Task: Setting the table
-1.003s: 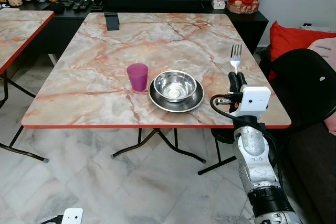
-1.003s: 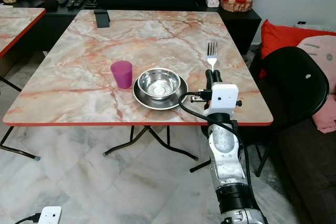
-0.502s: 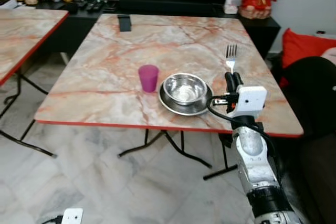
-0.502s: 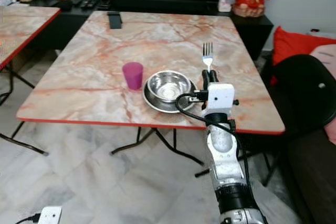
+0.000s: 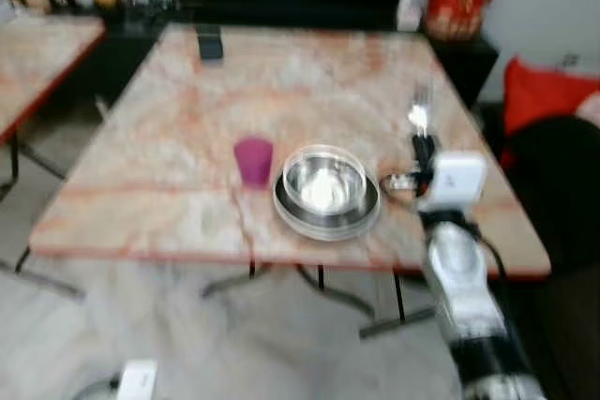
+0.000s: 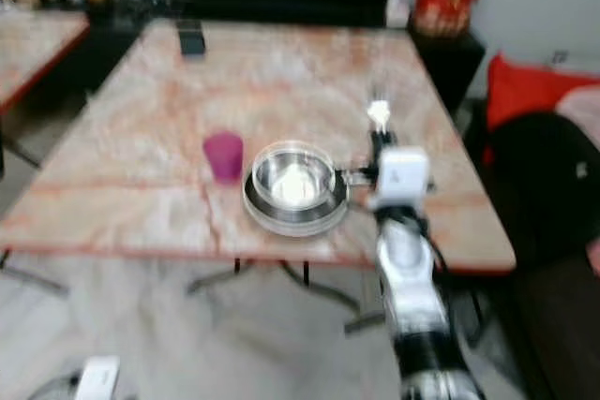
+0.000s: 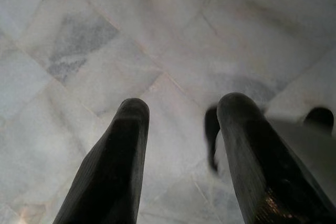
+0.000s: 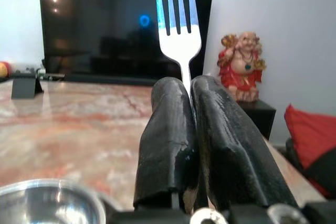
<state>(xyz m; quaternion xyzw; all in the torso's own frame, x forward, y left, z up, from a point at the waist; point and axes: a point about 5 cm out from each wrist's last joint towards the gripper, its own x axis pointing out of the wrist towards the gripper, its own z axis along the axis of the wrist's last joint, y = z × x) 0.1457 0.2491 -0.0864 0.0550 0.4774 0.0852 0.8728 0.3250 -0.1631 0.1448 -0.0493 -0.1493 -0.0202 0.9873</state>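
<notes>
Head views blurred. I see the right gripper (image 8: 190,93) pinching the fork (image 8: 177,22) upright, tines up, over the table (image 5: 141,147) near its right edge, beside the bowl (image 5: 324,185). Left gripper (image 7: 181,116) hangs spread over floor tiles (image 7: 79,35). Cup (image 5: 253,160) stands just left of the bowl.

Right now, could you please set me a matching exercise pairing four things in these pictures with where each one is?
Things:
1. fork
2. purple cup
3. steel bowl
4. left gripper

Places:
A. on the steel plate
B. standing on the table, on the robot's left of the bowl
C. open, pointing down at the tiled floor
D. clamped upright in the right gripper, tines up

Pairs: 1-D, 2-B, 3-A, 4-C
</notes>
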